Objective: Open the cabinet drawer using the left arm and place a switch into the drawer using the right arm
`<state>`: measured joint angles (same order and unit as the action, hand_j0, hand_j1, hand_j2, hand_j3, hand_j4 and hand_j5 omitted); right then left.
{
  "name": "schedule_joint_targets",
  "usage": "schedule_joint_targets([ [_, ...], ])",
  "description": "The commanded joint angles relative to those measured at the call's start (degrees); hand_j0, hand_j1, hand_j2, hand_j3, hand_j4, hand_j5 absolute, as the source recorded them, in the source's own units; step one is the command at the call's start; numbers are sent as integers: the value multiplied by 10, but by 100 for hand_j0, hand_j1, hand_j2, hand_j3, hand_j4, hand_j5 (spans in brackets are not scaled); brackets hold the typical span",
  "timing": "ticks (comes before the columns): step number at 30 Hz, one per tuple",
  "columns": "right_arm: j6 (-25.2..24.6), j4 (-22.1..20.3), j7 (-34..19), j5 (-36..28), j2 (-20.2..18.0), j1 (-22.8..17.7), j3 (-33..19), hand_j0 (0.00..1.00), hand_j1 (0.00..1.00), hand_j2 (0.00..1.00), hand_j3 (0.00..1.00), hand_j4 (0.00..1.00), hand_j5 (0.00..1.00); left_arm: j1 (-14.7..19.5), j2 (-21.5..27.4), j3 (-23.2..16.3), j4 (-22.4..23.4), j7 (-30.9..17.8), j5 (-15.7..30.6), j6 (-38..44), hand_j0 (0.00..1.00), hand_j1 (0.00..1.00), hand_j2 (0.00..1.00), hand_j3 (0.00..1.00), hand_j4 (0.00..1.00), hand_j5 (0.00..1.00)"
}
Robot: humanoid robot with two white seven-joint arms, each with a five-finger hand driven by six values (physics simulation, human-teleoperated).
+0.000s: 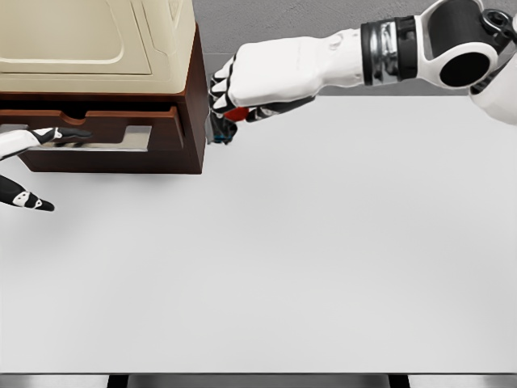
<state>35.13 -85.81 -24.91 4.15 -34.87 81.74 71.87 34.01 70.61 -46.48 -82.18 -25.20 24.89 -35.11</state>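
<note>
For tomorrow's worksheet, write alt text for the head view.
The right hand, gripping a switch, reaches beside a brown cabinet on a white table. The left hand rests by the slightly open drawer.

We see the cabinet (190, 97) in dark reddish-brown wood with a smooth, faintly satin finish, and on it a cream appliance (89, 40) that looks like smooth matt plastic. The table (307, 259) is a plain, matt, pale grey surface without grain. The right hand (242, 85) and its arm look like glossy white plastic with black joints and a metallic ring.
</note>
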Motion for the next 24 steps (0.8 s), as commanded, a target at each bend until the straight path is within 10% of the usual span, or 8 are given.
schedule_joint_targets([
  [1, -1, 1, 0, -10, 10, 1, -2, 46, 46, 46, 46, 46, 46, 0, -4, 1, 5, 0, 3, 1, 100, 100, 100, 100, 100, 100],
  [24, -1, 21, 0, -36, 61, 33, -5, 46, 46, 46, 46, 46, 46, -25, 26, 8, -51, -28, 7, 1, 100, 100, 100, 100, 100, 100],
])
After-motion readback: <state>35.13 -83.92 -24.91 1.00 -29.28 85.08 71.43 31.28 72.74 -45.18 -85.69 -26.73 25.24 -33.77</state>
